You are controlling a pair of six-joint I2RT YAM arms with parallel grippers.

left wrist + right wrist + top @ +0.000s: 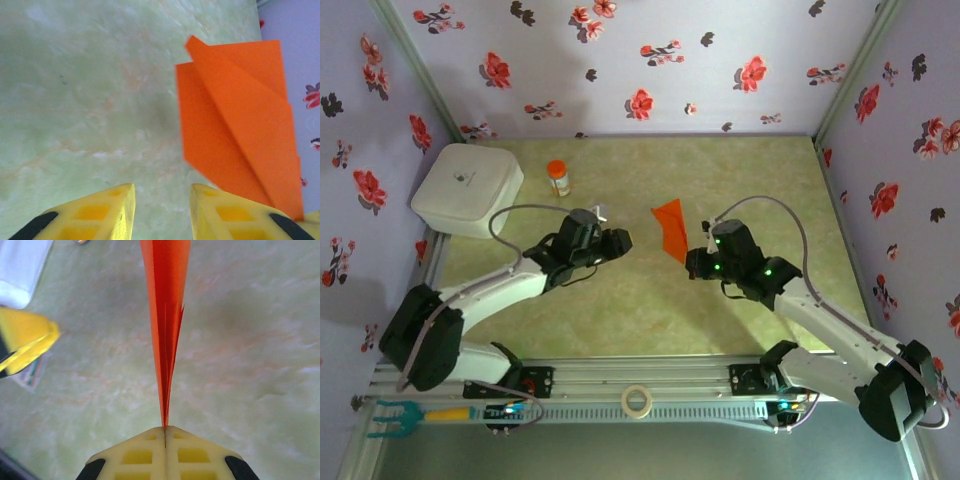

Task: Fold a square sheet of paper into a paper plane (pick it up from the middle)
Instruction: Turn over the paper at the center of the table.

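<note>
Left gripper [618, 244]: jaws apart, holding nothing. In the left wrist view its yellow fingers [112, 210] stand spread above the bare table [75, 100]. The paper plane [235, 125] lies just beside the right-hand finger and outside the gap. Whether that finger touches the paper's lower tip cannot be determined.

Paper plane [670, 228]: located between the two grippers near the middle of the table, closer to the right one. The orange paper is not a flat square. The left wrist view shows overlapping diagonal layers forming a tapered wedge. Judgement: the main folds are done. Left to do, as far as can be judged: any wing folds, spreading the wings, and release onto the table.

Orientation: in the top view the long axis runs from the near side toward the far wall, its far end leaning slightly left. The narrow point faces near, toward the right gripper; the broad end faces the far wall. In the right wrist view the paper [166, 315] is seen edge-on, its layers upright and pressed close.

Right gripper [693, 262]: fingers [135, 455] closed together on the narrow end of the paper plane, pinching all visible layers at the tip.
</note>
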